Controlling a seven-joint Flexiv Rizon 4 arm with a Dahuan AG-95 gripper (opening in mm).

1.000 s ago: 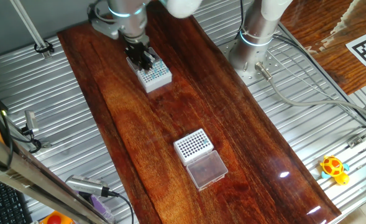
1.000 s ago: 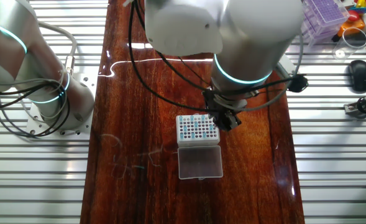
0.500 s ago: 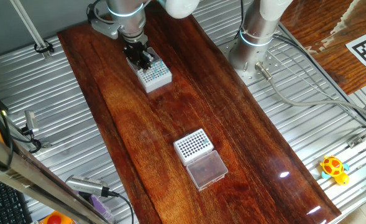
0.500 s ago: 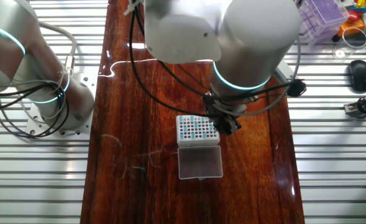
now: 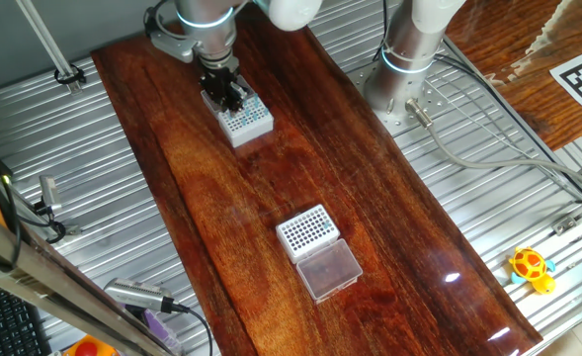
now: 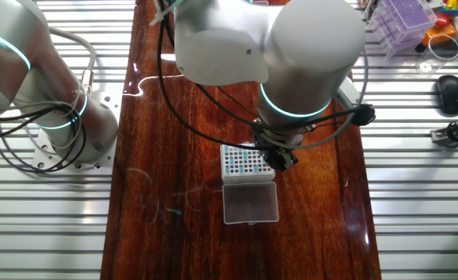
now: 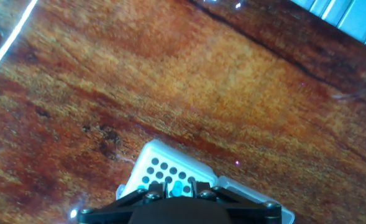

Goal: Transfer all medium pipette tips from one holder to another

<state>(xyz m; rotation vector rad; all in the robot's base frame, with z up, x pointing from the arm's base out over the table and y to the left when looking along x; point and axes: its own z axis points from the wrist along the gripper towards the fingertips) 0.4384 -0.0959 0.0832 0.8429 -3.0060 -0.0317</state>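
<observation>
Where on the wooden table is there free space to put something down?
Bare wood lies between the two white racks, and along both long edges of the table. It is crowded at the far rack, where the gripper hangs over it.

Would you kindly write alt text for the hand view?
The end effector hangs just above a white rack of dark holes, a teal pipette tip between its fingers. Reddish wooden tabletop fills the remainder.
</observation>
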